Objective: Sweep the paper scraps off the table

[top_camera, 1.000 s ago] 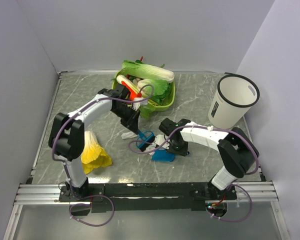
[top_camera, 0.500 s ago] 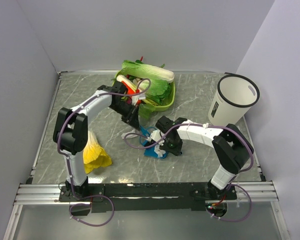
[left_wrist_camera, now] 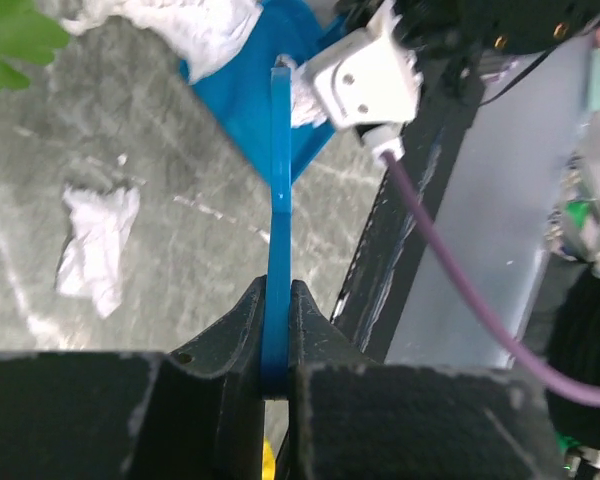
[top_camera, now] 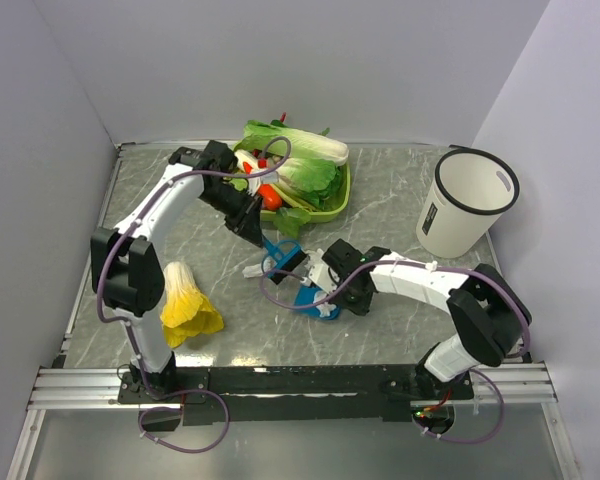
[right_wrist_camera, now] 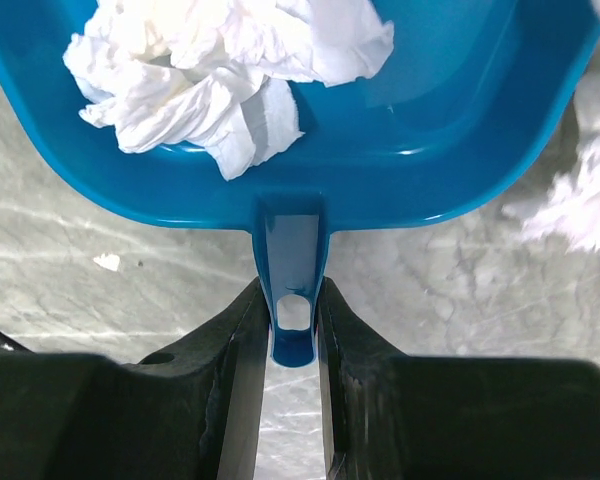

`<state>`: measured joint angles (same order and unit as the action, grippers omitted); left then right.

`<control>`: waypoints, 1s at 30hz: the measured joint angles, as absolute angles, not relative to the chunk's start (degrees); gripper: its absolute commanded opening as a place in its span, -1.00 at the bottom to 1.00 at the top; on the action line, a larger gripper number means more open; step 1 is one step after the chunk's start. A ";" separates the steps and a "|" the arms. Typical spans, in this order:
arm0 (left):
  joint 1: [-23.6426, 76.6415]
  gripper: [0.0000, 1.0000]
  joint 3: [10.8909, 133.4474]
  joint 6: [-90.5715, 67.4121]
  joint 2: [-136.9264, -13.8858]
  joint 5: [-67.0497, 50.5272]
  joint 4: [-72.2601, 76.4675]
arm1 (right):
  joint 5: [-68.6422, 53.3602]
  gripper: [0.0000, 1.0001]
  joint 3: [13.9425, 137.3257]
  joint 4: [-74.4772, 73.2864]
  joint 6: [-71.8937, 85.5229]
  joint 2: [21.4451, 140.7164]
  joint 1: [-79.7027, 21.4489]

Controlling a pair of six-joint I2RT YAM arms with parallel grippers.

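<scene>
My left gripper (left_wrist_camera: 275, 300) (top_camera: 252, 222) is shut on the thin handle of a blue sweeping tool (left_wrist_camera: 278, 170), which reaches down toward the blue dustpan (top_camera: 308, 297). My right gripper (right_wrist_camera: 293, 300) (top_camera: 332, 290) is shut on the dustpan's handle (right_wrist_camera: 294, 250). Crumpled white paper scraps (right_wrist_camera: 220, 70) lie inside the dustpan (right_wrist_camera: 460, 110). One scrap (left_wrist_camera: 98, 245) (top_camera: 256, 270) lies on the grey-green marble table (top_camera: 390, 215) just left of the pan. Another scrap (right_wrist_camera: 585, 190) sits on the table behind the pan.
A green basket (top_camera: 338, 205) with cabbages (top_camera: 298, 150) and a red item (top_camera: 270, 196) stands at the back centre, close to my left wrist. A white bin (top_camera: 467, 203) stands at the right. A yellow-and-white leafy vegetable (top_camera: 185, 303) lies front left. A metal rail (top_camera: 280, 380) edges the front.
My left arm has swung back and left toward the basket, lifting the blue tool with it. My right arm has kept the dustpan almost in place.
</scene>
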<state>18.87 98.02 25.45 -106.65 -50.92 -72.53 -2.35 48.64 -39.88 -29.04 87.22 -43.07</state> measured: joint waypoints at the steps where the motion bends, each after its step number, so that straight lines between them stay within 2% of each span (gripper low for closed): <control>1: 18.87 -0.98 98.02 25.76 -106.02 -50.17 -72.84 | -2.31 -1.00 48.25 -40.05 -29.10 86.61 -42.92; 11: 19.40 -0.98 97.89 22.70 -102.72 -37.08 -64.55 | -4.16 -1.00 44.27 -48.99 -33.82 80.16 -41.30; 18: 24.51 -0.98 98.91 22.50 -102.85 -27.73 -60.01 | -4.16 -1.00 43.99 -60.03 -37.67 72.90 -35.46; 30: 30.83 -0.98 99.68 21.12 -107.63 -19.59 -56.23 | 3.64 -1.00 46.94 -66.19 -37.21 74.98 -28.25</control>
